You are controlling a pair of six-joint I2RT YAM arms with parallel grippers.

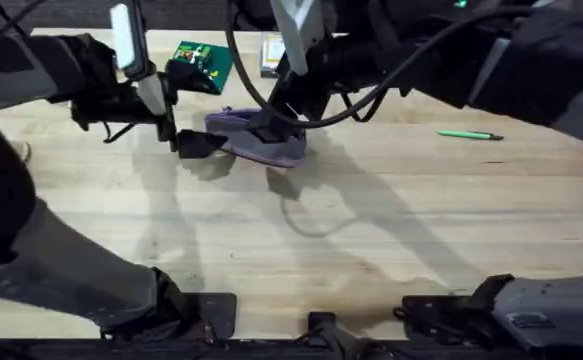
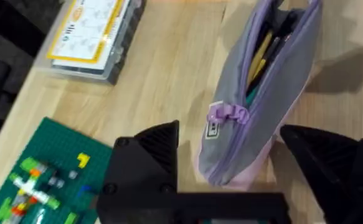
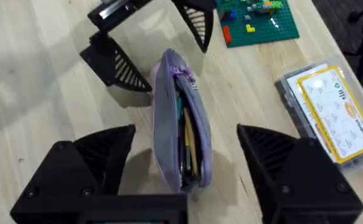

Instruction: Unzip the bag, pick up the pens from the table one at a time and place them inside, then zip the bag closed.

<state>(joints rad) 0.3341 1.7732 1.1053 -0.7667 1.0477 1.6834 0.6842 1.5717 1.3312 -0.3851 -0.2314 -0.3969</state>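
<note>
With both grippers spread wide on either side of the bag [image 3: 181, 134], which stands open on the table [image 1: 371, 230] with several pens already inside, I worry a careless closing move could tip or squash it and spill them. My left gripper [image 2: 231, 168] brackets the zipper-pull end without touching; my right gripper [image 3: 184, 168] straddles the far end. 1 green pen [image 1: 469, 134] lies well apart. From overhead the arms hide most of the bag, and I can't count the pens inside.
</note>
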